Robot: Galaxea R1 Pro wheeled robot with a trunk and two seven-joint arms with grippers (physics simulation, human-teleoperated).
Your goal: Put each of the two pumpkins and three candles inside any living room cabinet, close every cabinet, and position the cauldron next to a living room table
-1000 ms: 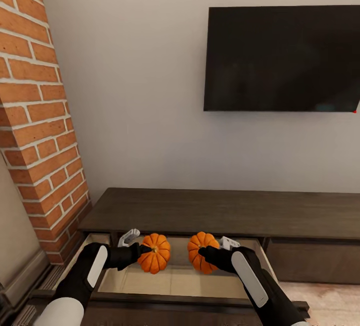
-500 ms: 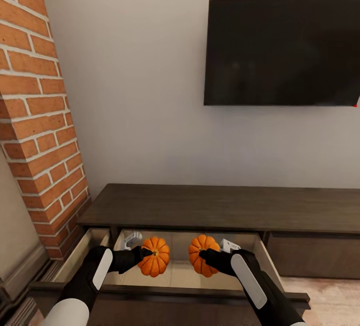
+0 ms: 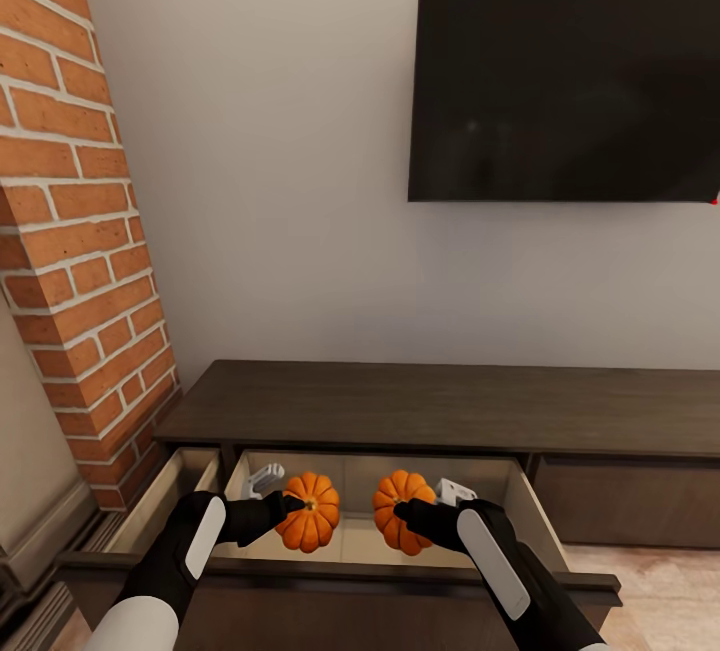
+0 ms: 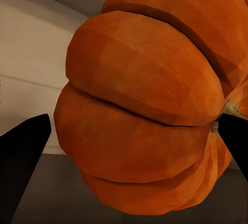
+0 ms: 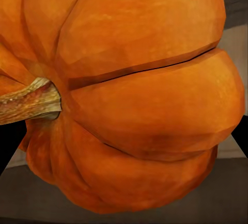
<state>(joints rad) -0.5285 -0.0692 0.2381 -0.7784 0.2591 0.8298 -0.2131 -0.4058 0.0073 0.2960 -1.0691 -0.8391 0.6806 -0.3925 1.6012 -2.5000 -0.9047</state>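
Left gripper (image 3: 297,508): the black fingers of the left arm are clamped on a small round ribbed orange pumpkin (image 3: 309,511), one finger reaching to its stem side; in the left wrist view the left pumpkin (image 4: 150,105) bulges between two dark fingertips (image 4: 23,154).
Right gripper (image 3: 400,514): closed around a second ribbed orange pumpkin (image 3: 399,511), which is turned on its side; the right wrist view shows this right pumpkin (image 5: 134,95) with its short tan stem (image 5: 28,101) pointing sideways.
Pumpkins: both are held over the light wood inside of an open drawer (image 3: 345,531), side by side with a small gap between them (whether either touches the drawer floor cannot be told).
Cabinet: a long low dark brown wooden cabinet (image 3: 440,406) stands against the pale wall; the drawer pulled out of it lies directly below the grippers, and a second, closed drawer shows at its right.
Surroundings: a flat black wall-mounted screen (image 3: 565,91) hangs above the cabinet, and a red brick column (image 3: 75,221) rises at the left.
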